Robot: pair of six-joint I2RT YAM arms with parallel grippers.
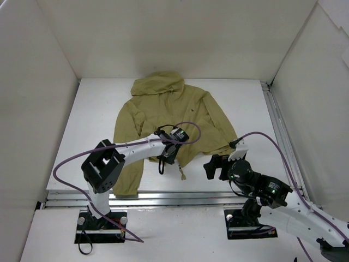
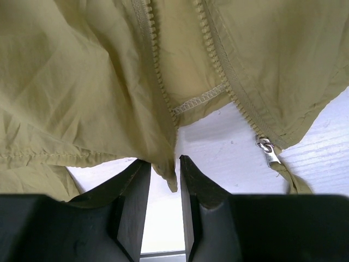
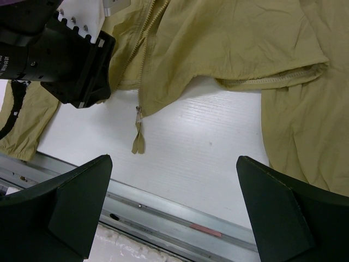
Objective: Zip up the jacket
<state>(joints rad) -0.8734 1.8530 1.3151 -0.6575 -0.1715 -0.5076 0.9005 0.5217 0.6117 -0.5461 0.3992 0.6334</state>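
Note:
The olive-khaki hooded jacket (image 1: 163, 106) lies flat on the white table, hood at the far side and front unzipped at the bottom. My left gripper (image 1: 163, 158) is over the lower hem. In the left wrist view its fingers (image 2: 163, 161) stand slightly apart, with the bottom corner of the jacket's left zipper edge (image 2: 168, 173) hanging between the tips and a gap showing. The silver zipper slider (image 2: 266, 148) sits at the bottom of the other zipper edge, also seen in the right wrist view (image 3: 138, 112) with its fabric pull (image 3: 138, 143). My right gripper (image 1: 217, 165) (image 3: 174, 159) is wide open and empty near the hem's right side.
A metal rail (image 1: 180, 197) (image 3: 180, 218) runs along the table's near edge. White walls enclose the table on three sides. The left arm's wrist body (image 3: 54, 54) fills the upper left of the right wrist view. A jacket sleeve (image 3: 305, 136) lies to the right.

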